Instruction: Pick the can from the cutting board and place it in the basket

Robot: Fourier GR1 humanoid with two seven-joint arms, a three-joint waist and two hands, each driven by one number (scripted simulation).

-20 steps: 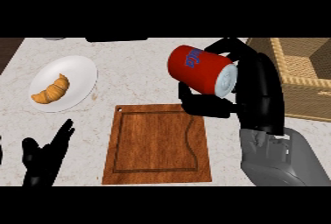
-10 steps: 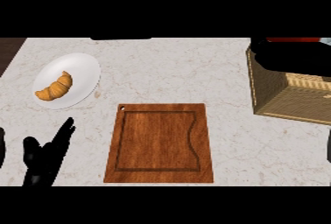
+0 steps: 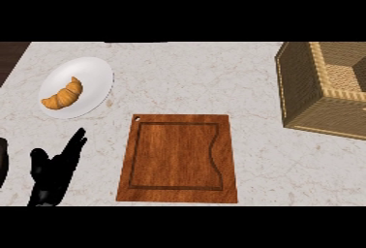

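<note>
The wooden cutting board (image 3: 178, 157) lies at the middle front of the counter with nothing on it. The wicker basket (image 3: 300, 92) stands at the right edge, partly cut off by the view; the part of its inside that shows holds nothing I can see. No can shows anywhere. My left hand (image 3: 52, 172) rests at the lower left, fingers straight and pointing up, left of the board. My right hand is out of view.
A white plate (image 3: 89, 80) with a croissant (image 3: 64, 94) sits at the back left. The marble counter (image 3: 200, 77) stretches between plate and basket. A dark strip marks the counter's far left edge.
One second ago my right hand held the red can above the board's right side. It then moved over the basket, and now hand and can are both gone from view.
</note>
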